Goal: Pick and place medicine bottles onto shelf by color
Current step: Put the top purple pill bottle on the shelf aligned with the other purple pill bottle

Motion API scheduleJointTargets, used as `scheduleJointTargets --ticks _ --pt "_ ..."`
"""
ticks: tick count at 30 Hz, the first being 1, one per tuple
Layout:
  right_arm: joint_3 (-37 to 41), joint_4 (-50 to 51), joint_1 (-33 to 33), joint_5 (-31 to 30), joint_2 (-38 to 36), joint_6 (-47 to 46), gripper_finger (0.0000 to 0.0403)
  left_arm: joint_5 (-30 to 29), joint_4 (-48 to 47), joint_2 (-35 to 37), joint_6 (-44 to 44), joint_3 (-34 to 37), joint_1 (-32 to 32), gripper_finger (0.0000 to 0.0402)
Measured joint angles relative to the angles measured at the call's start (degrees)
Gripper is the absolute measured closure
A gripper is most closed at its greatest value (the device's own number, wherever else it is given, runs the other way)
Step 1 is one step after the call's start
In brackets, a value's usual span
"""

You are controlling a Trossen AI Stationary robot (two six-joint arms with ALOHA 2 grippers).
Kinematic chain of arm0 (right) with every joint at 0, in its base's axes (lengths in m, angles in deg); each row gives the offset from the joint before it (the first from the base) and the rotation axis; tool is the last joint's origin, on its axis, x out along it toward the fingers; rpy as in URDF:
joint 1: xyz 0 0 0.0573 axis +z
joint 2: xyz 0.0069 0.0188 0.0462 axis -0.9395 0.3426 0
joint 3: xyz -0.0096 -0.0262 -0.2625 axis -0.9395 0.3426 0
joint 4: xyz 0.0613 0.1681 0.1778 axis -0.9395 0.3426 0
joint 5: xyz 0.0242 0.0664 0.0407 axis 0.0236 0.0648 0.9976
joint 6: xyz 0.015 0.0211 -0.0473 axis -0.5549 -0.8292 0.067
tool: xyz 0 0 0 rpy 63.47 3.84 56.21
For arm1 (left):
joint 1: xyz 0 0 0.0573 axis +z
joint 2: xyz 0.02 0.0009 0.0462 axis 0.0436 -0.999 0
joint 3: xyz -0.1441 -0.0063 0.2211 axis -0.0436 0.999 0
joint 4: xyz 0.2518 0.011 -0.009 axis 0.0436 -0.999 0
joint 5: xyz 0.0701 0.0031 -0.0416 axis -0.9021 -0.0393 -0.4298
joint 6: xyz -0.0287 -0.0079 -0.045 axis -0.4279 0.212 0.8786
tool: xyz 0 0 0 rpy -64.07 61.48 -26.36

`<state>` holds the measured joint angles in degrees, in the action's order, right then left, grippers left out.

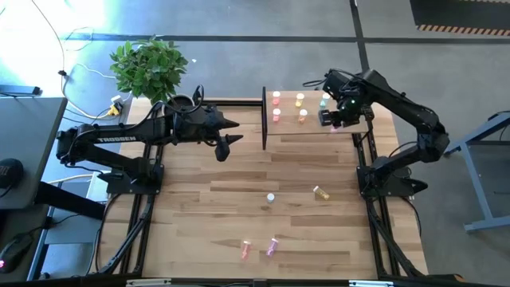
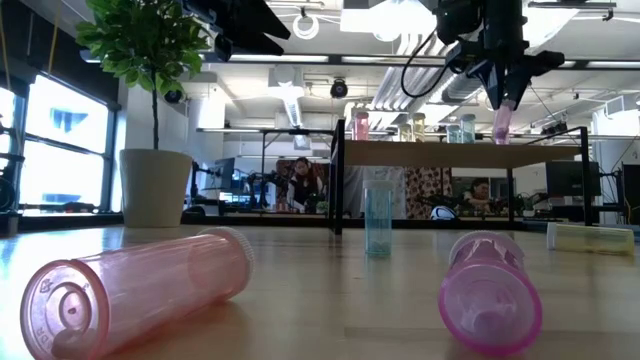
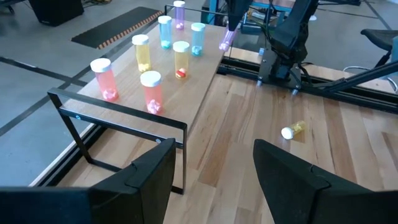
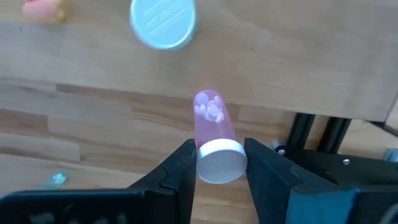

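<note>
Right tool pinches a magenta bottle at its white-capped end, fingers partly spread around it. The bottle hangs upright, cap up and base down, above the shelf edge nearest the right arm. Left tool, fingers spread and holding nothing, hovers over the worktop beside the shelf.

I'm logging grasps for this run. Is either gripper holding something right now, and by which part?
The right gripper holds a magenta bottle by its white-capped end, above the shelf edge. The left gripper is open and holds nothing.
</note>
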<state>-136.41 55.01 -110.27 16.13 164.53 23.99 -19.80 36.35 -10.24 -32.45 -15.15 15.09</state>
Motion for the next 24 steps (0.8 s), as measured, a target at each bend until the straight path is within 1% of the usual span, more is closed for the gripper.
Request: scheduleJointTargets --ticks 6,10,24 --pt "0.0 0.0 0.4 -0.9 0.0 -0.2 0.0290 0.0 0.0 0.0 0.0 0.0 0.0 0.0194" --pt "0.0 0.0 -0.2 -2.9 0.1 -0.3 0.0290 0.0 0.0 0.0 0.0 0.0 0.0 0.0194" --pt "0.0 -0.1 -0.2 -6.5 3.2 0.3 0.0290 0.3 0.0 0.0 0.0 0.0 0.0 0.0194"
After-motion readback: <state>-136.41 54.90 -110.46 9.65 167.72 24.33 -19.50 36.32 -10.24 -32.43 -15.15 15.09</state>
